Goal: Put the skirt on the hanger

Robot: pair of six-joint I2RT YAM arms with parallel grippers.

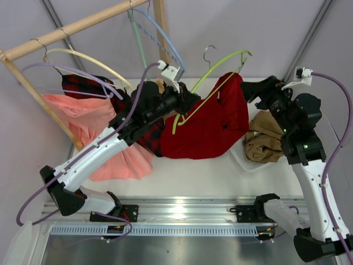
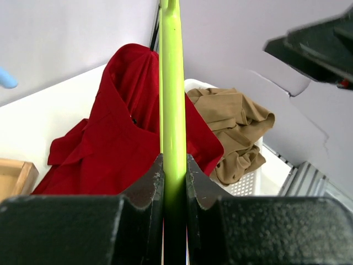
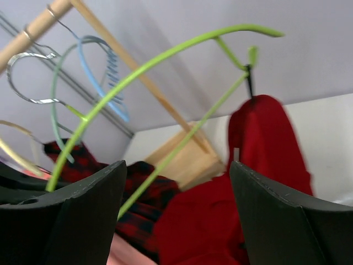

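Observation:
The deep-red skirt (image 1: 209, 124) hangs by one corner from a clip at the right end of the lime hanger (image 1: 212, 74), its lower part draped on the white table. It also shows in the left wrist view (image 2: 110, 143) and the right wrist view (image 3: 259, 182). My left gripper (image 1: 185, 102) is shut on the hanger's left end (image 2: 172, 110) and holds it tilted above the table. My right gripper (image 1: 255, 91) is open and empty just right of the skirt's raised corner; the hanger (image 3: 154, 63) arcs above its fingers.
A wooden rack (image 1: 71, 30) at the back left holds a light-blue hanger (image 1: 160, 36), a cream hanger (image 1: 88, 58) and a plaid skirt (image 1: 88, 85). A salmon-pink skirt (image 1: 94, 127) hangs at left. A white basket (image 1: 242, 157) with tan cloth (image 1: 265, 138) sits right.

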